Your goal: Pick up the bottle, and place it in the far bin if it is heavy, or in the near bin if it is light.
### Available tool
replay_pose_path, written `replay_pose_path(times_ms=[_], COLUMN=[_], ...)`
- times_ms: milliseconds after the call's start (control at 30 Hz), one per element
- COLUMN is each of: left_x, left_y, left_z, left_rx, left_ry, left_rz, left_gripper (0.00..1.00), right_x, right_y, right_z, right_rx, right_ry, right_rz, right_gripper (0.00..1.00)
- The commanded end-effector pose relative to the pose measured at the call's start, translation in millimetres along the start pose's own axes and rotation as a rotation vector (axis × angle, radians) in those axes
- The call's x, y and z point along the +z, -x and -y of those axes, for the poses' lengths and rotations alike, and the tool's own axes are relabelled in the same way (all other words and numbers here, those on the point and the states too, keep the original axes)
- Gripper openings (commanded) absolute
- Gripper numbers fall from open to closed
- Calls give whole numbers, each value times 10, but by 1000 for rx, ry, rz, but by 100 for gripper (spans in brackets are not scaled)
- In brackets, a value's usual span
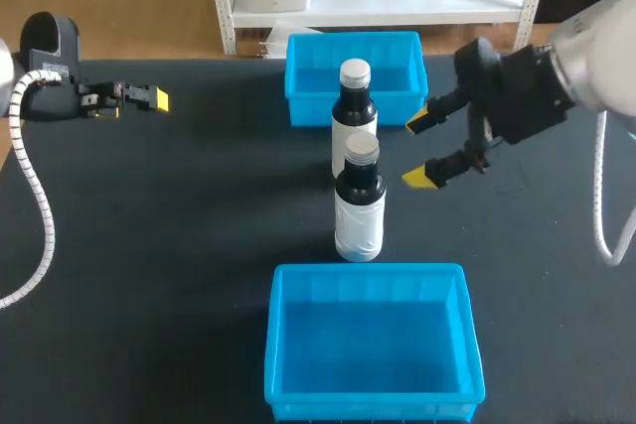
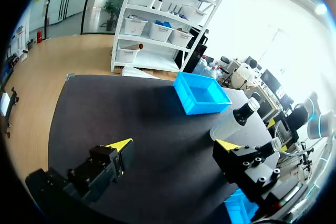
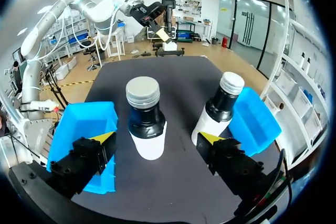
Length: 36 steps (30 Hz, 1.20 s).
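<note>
Two dark bottles with white labels and grey caps stand upright mid-table: the far bottle [image 1: 355, 111] in front of the far blue bin [image 1: 303, 86], the near bottle [image 1: 359, 204] behind the near blue bin [image 1: 288, 364]. My right gripper [image 1: 420, 149] hangs open just right of the bottles, holding nothing. In the right wrist view its gripper [image 3: 156, 138] faces the near bottle [image 3: 144, 116], which stands just ahead of the fingers, with the far bottle [image 3: 219, 109] beside it. My left gripper [image 1: 151, 98] is open and empty at the far left, its gripper [image 2: 175, 144] over bare mat.
A black mat covers the table [image 1: 179, 245]. The left wrist view shows the far bin [image 2: 202, 94], the far bottle [image 2: 233, 121] and a corner of the near bin [image 2: 239, 208]. Open mat lies left of the bottles and on both sides of the bins.
</note>
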<state>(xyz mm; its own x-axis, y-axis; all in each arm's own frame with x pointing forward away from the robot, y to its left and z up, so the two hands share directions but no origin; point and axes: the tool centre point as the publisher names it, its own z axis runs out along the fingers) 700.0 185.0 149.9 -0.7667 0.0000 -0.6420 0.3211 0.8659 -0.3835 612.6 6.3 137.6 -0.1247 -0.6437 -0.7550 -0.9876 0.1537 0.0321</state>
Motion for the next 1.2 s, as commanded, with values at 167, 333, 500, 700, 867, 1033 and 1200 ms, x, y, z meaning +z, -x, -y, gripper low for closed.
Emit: replay_pose_path(times_ms=[167, 333, 500, 700, 867, 1033, 1200], left_x=[0, 0, 0, 0, 0, 0, 0], left_y=[0, 0, 0, 0, 0, 0, 0], left_z=[0, 0, 0, 0, 0, 0, 0], left_rx=[0, 0, 0, 0, 0, 0, 0], left_ry=[0, 0, 0, 0, 0, 0, 0], left_rz=[0, 0, 0, 0, 0, 0, 0], left_gripper=[100, 100, 100, 100, 100, 100, 100], right_x=[144, 252, 359, 452, 496, 539, 594], right_y=[20, 68, 125, 172, 220, 235, 263], right_z=[-33, -52, -62, -80, -101, -108, -115], right_rx=[-8, -15, -10, -6, -11, -9, -11], right_ry=[45, 71, 85, 96, 104, 114, 126], right_rz=[13, 20, 46, 69, 80, 81, 84], right_gripper=[100, 100, 100, 100, 100, 100, 100])
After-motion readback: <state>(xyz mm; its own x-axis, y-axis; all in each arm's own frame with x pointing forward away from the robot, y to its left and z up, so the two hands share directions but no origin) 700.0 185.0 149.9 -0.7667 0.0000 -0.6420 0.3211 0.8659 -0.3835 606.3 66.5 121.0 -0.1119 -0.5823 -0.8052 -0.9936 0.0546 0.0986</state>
